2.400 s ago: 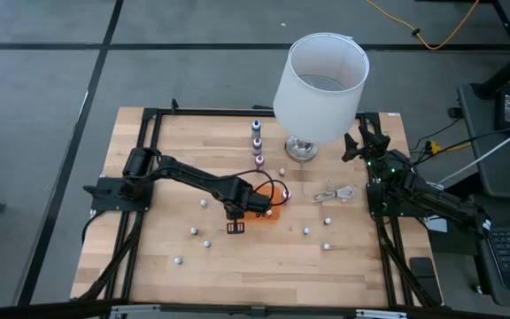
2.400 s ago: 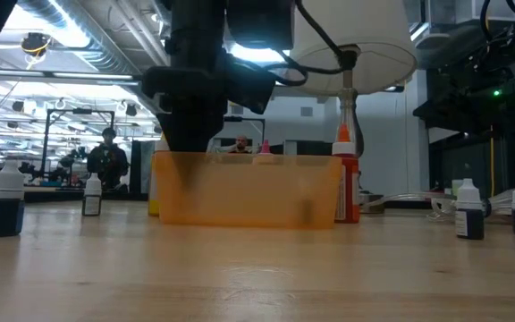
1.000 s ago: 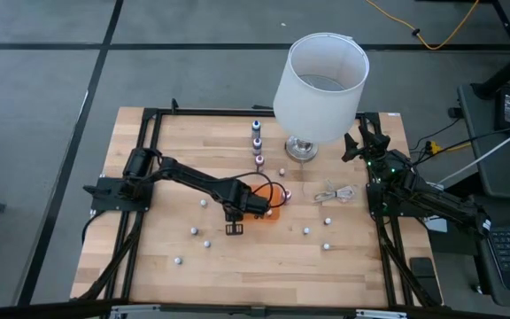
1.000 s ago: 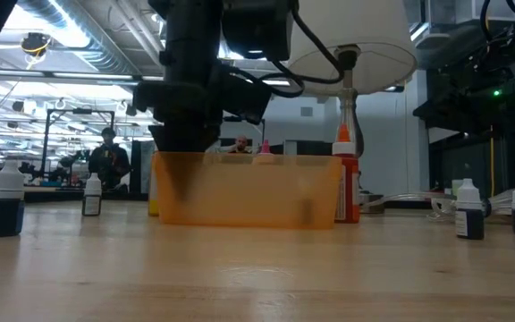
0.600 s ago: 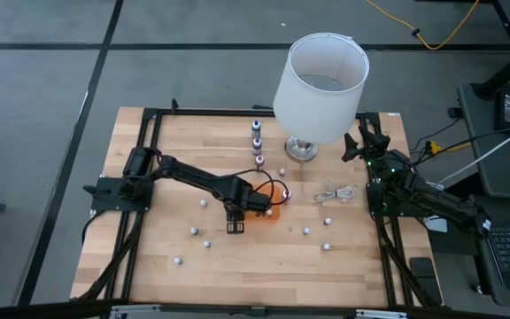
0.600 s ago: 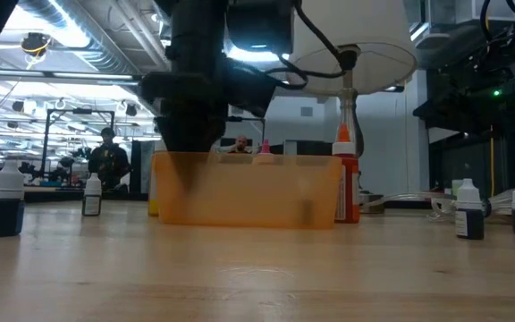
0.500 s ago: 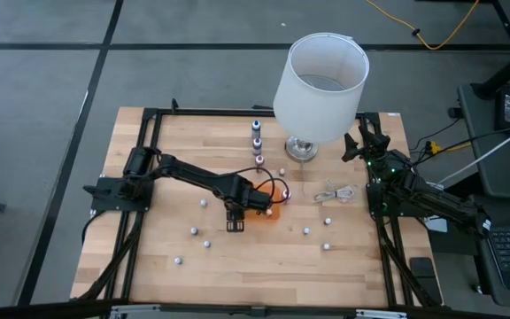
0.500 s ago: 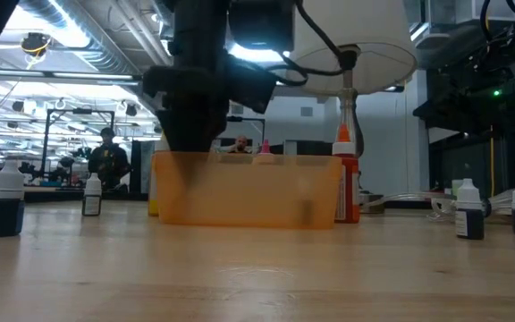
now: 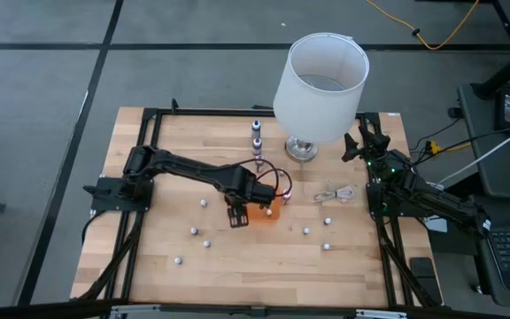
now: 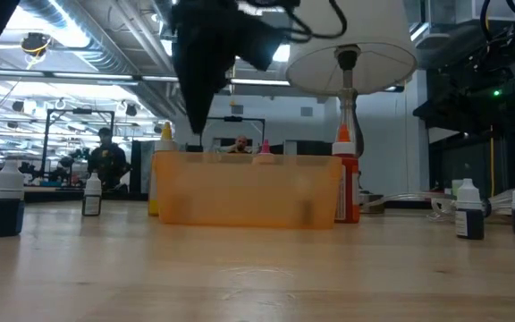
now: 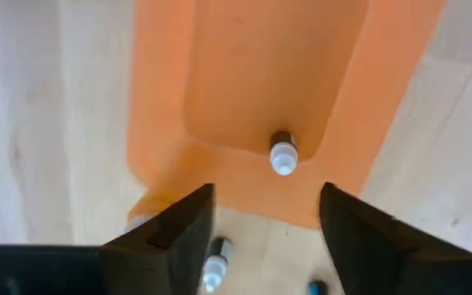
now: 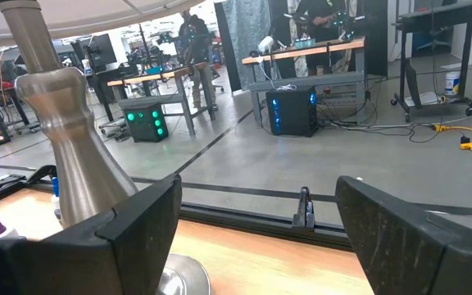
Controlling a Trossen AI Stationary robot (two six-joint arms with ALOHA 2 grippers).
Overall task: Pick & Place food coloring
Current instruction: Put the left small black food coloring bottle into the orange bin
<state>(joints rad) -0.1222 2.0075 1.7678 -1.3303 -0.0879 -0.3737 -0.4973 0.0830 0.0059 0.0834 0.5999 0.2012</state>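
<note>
From above, our left arm hides most of the tray (image 9: 271, 213), so only its right end shows. Our left pincer (image 11: 266, 215) hangs half open and empty over the tray, where one bottle (image 11: 283, 154) lies. Other bottles (image 9: 193, 231) dot the worktop (image 9: 352, 257) from 3 to 8 o'clock of the tray, and our right pincer (image 12: 256, 205) waits open by the lamp (image 9: 320, 81).

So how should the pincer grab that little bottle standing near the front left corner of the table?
Probably by its cap and neck, coming straight down. That bottle stands upright with its pale round cap on top and open table around it, so the left pincer has room either side.
</note>
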